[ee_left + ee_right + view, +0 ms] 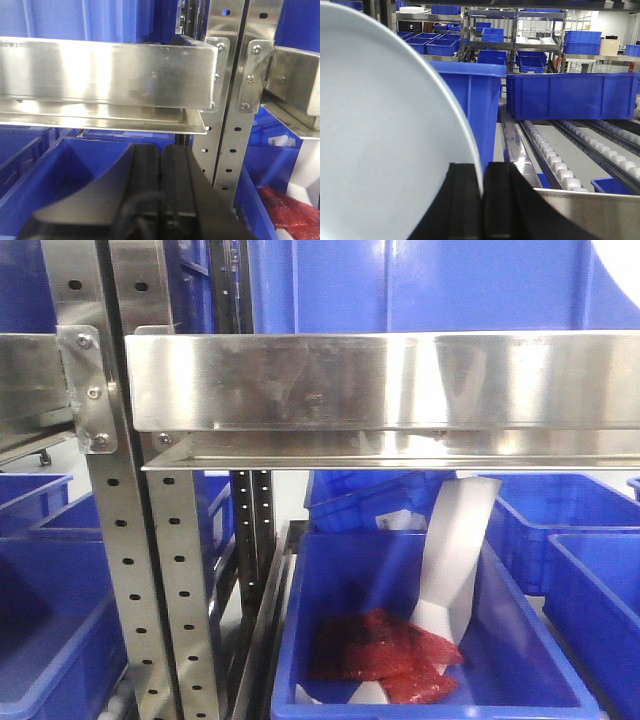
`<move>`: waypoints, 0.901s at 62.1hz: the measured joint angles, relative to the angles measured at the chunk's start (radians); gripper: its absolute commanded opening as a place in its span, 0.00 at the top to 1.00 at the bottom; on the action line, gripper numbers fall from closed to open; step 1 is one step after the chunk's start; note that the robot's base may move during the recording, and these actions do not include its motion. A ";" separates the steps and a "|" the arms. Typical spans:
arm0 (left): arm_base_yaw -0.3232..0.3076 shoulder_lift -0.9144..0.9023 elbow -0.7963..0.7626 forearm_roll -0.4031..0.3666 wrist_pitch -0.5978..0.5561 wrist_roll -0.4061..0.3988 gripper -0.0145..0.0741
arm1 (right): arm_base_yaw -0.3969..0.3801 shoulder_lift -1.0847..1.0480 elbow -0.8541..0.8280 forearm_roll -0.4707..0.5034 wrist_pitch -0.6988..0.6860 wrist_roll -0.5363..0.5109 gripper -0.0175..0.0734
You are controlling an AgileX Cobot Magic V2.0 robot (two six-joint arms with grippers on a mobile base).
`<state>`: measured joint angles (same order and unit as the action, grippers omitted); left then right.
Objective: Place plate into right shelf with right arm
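right end effector (482, 175) pinching plate (380, 135) rim, plate extending left

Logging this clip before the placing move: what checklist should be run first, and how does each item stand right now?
1. plate held by the right gripper: ok, its rim sits between the jaws.
2. Gripper above the right shelf: ok, the steel lip lies below it.
3. Landing lane: ok, the rollers ahead look bare.
4. Clearance from the near blue bin: cannot tell, the plate hides part of it.
5. left gripper idle: ok, shut on nothing, low over the lower bin.
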<state>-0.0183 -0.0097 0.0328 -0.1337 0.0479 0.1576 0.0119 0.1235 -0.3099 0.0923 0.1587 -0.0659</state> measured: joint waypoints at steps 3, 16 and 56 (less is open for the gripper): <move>0.000 0.000 0.000 0.000 0.000 0.000 0.98 | 0.000 0.000 0.000 0.000 0.000 0.000 0.75; 0.000 0.000 0.000 0.000 0.000 0.000 0.98 | 0.000 0.000 0.000 0.000 0.000 0.000 0.75; 0.000 0.000 0.000 0.000 0.000 0.000 0.98 | 0.000 0.000 0.000 0.040 -0.039 0.000 0.75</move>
<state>-0.0183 -0.0097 0.0328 -0.1337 0.0479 0.1576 0.0119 0.1235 -0.3099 0.1326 0.1195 -0.0659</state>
